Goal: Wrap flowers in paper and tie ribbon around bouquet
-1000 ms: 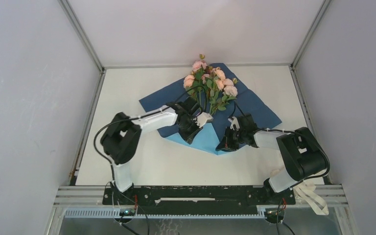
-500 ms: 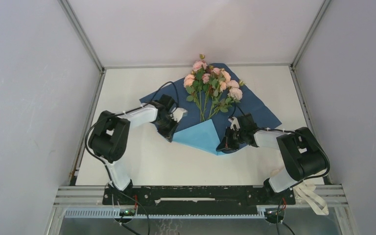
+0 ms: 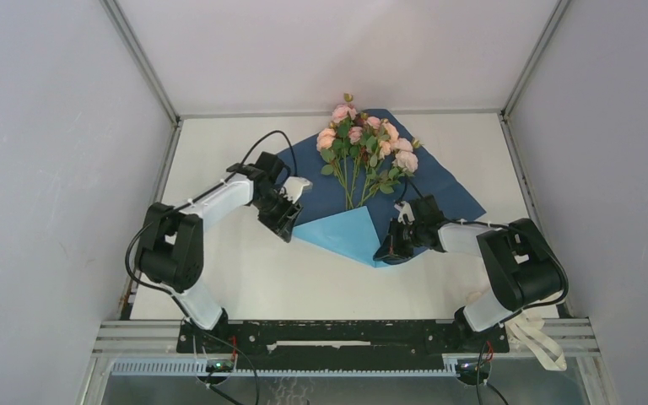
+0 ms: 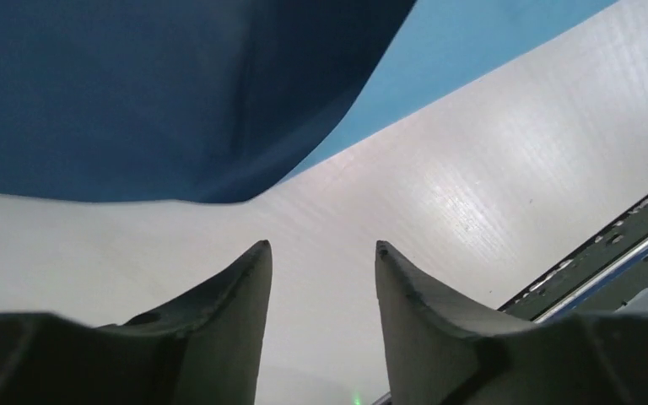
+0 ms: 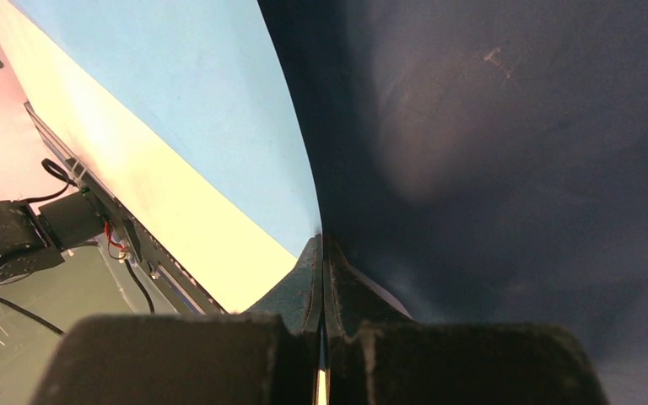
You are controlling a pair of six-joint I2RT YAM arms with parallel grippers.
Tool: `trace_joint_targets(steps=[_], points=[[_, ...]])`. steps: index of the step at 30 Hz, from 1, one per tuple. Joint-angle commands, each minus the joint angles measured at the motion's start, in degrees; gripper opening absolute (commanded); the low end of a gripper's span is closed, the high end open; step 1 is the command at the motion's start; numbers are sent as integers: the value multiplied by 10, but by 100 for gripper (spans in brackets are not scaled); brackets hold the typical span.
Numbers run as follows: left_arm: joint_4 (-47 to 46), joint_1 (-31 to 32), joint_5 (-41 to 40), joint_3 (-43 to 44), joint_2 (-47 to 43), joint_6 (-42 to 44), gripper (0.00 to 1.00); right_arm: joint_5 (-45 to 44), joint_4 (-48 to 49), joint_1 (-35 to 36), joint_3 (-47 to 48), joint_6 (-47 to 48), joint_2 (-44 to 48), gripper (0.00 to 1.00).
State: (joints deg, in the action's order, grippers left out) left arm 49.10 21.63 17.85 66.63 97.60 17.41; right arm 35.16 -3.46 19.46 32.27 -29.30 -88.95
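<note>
Beside right arm base (image 3: pixel 483 316) | ribbon (image 3: pixel 544 342) partly hidden | right gripper (image 3: pixel 386 251) pinches paper (image 3: pixel 439 181)

The top camera looked down from above and behind the arms and took in the whole table (image 3: pixel 304 287). The left wrist camera sat low, facing past the left gripper (image 4: pixel 321 246) toward the edge of the paper (image 4: pixel 177 84). The right wrist camera was almost against that paper's fold, which all three views shared.
</note>
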Motion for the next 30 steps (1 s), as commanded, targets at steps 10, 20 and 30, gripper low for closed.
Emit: trace_joint_targets(steps=[10, 20, 30], points=[[-95, 46, 47, 43, 75, -1, 69, -7, -31, -7, 32, 26, 2, 0], [-83, 45, 113, -14, 58, -12, 0, -26, -87, -16, 66, 53, 5, 8], [-67, 20, 141, -38, 79, -92, 0, -178, -232, 0, 158, 94, 91, 28]])
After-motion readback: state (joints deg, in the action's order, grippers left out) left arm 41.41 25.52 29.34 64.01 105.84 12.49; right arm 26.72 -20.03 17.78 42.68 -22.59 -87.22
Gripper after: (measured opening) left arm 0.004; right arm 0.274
